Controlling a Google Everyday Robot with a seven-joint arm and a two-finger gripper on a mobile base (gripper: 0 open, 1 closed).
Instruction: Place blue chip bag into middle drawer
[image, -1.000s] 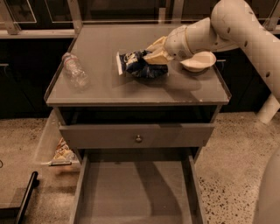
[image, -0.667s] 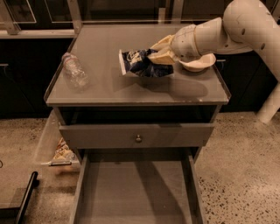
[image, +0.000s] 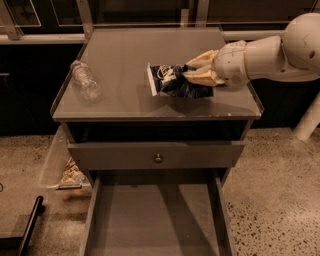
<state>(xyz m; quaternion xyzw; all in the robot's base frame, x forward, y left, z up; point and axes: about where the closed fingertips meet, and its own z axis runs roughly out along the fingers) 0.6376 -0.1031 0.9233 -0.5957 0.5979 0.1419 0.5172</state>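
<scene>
In the upper middle, we see the gripper (image: 199, 76) pinching the blue chip bag (image: 170, 82), hiding its right end. The open drawer (image: 155, 220) below is cut off.

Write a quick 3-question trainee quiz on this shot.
1. Fill in: in the picture, the bottle lies on the cabinet top to the ____ of the bag.
2. What does the gripper hold? A) bottle B) bag C) nothing
3. True or false: the bag already lies in the open drawer.

Key: 1 left. 2 B. 3 false: the bag is at the cabinet top, in the gripper, and the drawer floor is bare.
</scene>
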